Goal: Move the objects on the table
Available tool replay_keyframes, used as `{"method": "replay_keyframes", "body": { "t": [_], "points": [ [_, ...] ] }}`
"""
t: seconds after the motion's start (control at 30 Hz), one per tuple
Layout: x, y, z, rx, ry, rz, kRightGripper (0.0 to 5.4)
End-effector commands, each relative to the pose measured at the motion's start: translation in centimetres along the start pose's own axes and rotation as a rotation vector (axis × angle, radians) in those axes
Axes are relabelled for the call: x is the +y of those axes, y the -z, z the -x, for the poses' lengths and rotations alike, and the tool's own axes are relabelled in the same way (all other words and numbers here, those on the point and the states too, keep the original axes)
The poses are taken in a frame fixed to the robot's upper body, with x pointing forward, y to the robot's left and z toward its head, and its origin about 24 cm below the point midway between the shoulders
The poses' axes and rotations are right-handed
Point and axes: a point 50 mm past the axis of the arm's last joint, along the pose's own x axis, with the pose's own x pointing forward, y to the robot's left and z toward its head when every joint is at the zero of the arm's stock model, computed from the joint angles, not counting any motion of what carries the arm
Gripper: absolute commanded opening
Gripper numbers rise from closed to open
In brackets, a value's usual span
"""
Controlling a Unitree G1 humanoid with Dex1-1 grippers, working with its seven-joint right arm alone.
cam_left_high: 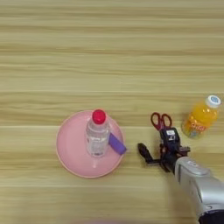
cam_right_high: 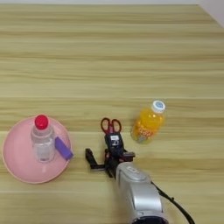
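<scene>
Honestly, my worry is nudging the scissors (cam_left_high: 161, 120) or tipping the orange juice bottle (cam_left_high: 201, 117) if I swing the right pincer (cam_left_high: 154, 148) carelessly. It's spread wide, holding nothing. Scissors lie just beyond it on the tabletop (cam_left_high: 109, 52), juice bottle off to its right. Purple block (cam_left_high: 117, 143) sits on the pink plate (cam_left_high: 70, 153), leaning against a clear water bottle (cam_left_high: 97, 135), left of the pincer.

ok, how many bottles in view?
2. A clear red-capped bottle stands on the pink plate at left; the orange juice bottle stands on the table at right.
</scene>
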Motion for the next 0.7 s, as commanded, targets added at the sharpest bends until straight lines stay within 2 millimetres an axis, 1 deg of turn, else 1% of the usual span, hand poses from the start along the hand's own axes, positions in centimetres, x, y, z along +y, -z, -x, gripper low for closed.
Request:
{"method": "replay_keyframes", "body": {
  "t": [0.03, 0.43, 0.7],
  "points": [
    [0.47, -0.93, -0.01, -0.033, -0.027, 0.010, 5.38],
    [1.15, -0.75, 0.11, -0.029, -0.060, 0.034, 5.38],
    [0.99, -0.88, 0.18, -0.039, -0.045, 0.046, 5.38]
  ]
}}
